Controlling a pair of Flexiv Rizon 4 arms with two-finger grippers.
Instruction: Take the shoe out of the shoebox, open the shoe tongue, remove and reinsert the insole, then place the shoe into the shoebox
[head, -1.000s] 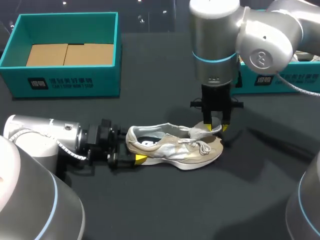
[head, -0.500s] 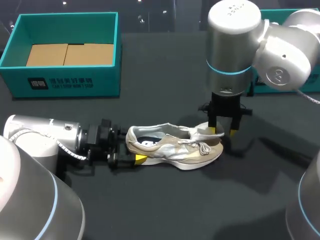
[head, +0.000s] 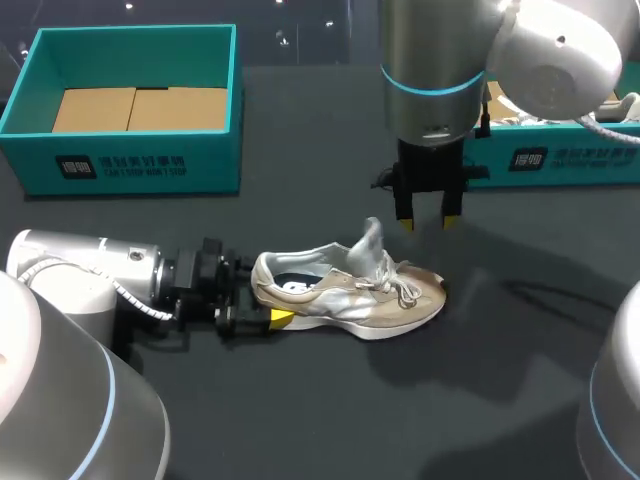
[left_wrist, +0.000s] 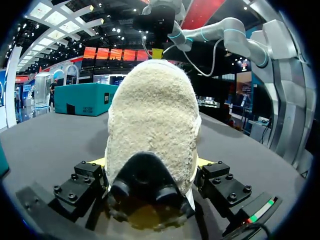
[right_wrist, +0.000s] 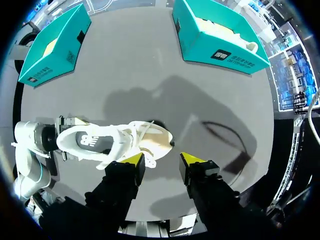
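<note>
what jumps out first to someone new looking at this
A beige and white sneaker lies in the middle, its tongue standing up, heel clamped in the left gripper. The right gripper hangs open over the toe, and a teal cardboard shoebox sits back left.

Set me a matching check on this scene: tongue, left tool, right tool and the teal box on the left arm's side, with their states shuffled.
Things:
1. tongue
2. left tool
3. right tool
4. teal box

States:
A. open, empty, above the shoe
B. shut on the shoe's heel
C. standing up
D. only cardboard inside

Pairs: 1-C, 2-B, 3-A, 4-D
</note>
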